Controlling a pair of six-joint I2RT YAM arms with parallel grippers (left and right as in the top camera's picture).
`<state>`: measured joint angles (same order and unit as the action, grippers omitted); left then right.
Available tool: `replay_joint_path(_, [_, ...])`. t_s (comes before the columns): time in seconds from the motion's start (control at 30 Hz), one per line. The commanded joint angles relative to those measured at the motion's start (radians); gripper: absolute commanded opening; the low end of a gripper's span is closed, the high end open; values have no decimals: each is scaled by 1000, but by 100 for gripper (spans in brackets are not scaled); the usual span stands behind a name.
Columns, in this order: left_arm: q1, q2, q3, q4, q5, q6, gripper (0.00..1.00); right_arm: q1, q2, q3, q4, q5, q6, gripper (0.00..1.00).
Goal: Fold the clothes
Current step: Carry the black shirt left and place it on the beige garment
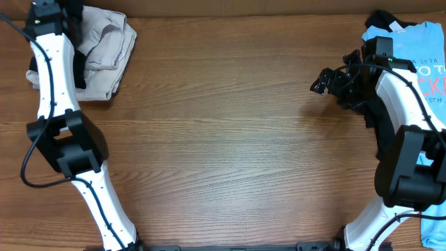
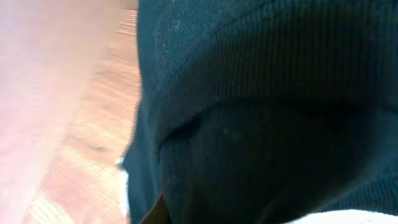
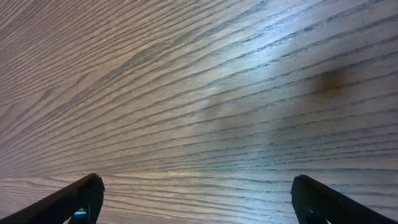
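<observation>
Overhead, right gripper point(image 1: 322, 81) hung spread-open beside the blue T-shirt point(image 1: 417, 43) — it needed one clean hem pinch (left gripper point(image 1: 68, 19), far from it: fingers unreadable).

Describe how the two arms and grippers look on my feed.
Both arms match: the left arm and right arm have white link shells, bulky black joint housings and black cables along them. A small green light shows near each wrist. The right gripper has black, wedge-shaped fingers.

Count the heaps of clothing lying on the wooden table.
2. A crumpled beige fabric heap at the top-left corner, and a light-blue printed T-shirt heap at the right edge; arms may hide more.
</observation>
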<state>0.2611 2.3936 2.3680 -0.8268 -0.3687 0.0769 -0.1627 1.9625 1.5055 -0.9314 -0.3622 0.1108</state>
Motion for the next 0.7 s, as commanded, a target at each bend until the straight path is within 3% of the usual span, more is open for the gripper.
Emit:
replay_joint_path(0.0, [-26,31,4,32,85,-5,11,5,-42,26,8,-6,-3,100])
replay_joint_path(0.03, [-35,37,4,45,103,-5,29,5,-42,26,7,-6,-3,100])
replay_joint_path(0.07, [-48,47,4,61,118,-6,71,5,-42,26,6,-6,-3,100])
replay_joint_path(0.1, [-57,51,4,71,124,-5,91,5,-42,26,6,-6,-3,100])
replay_joint_path(0.13, [-67,53,4,79,127,-5,100,5,-42,26,5,-6,-3,100])
replay_joint_path(0.4, [-130,9,48,99,250,-6,100,5,-42,26,4,-7,-3,100])
replay_joint_path(0.67, [-109,-49,237,-95,292,-40,100,6,-42,26,-2,-6,-3,100])
